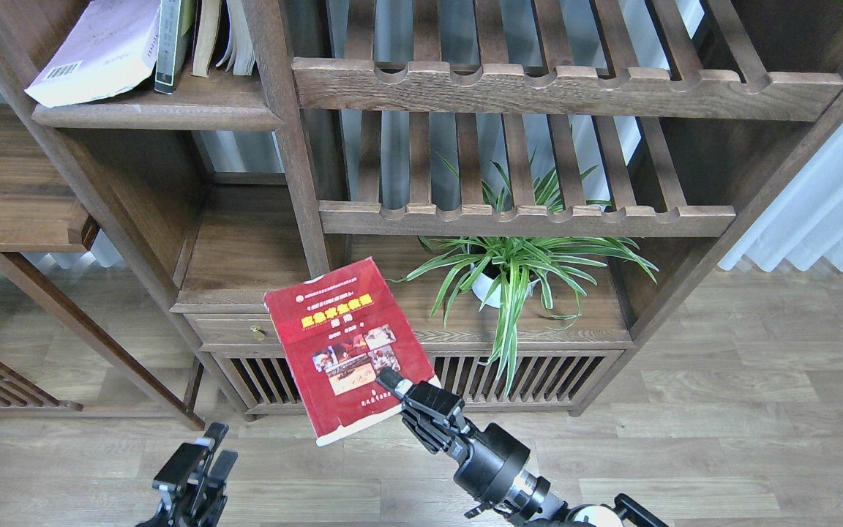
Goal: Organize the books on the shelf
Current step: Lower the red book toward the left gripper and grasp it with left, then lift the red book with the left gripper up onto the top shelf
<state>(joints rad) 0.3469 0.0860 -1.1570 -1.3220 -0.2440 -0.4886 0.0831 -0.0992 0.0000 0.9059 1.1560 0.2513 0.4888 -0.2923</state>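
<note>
My right gripper is shut on the lower right corner of the red book, holding it in the air, cover up and tilted, in front of the low cabinet doors. The white-lavender book leans on the solid shelf at the upper left. The black-grey book stands beside it. My left gripper is low at the bottom left, fingers apart and holding nothing.
Cream-paged worn books stand right of the black-grey one. Two slatted racks span the middle. A potted spider plant sits under the lower rack. A bookcase post separates the shelf from the racks.
</note>
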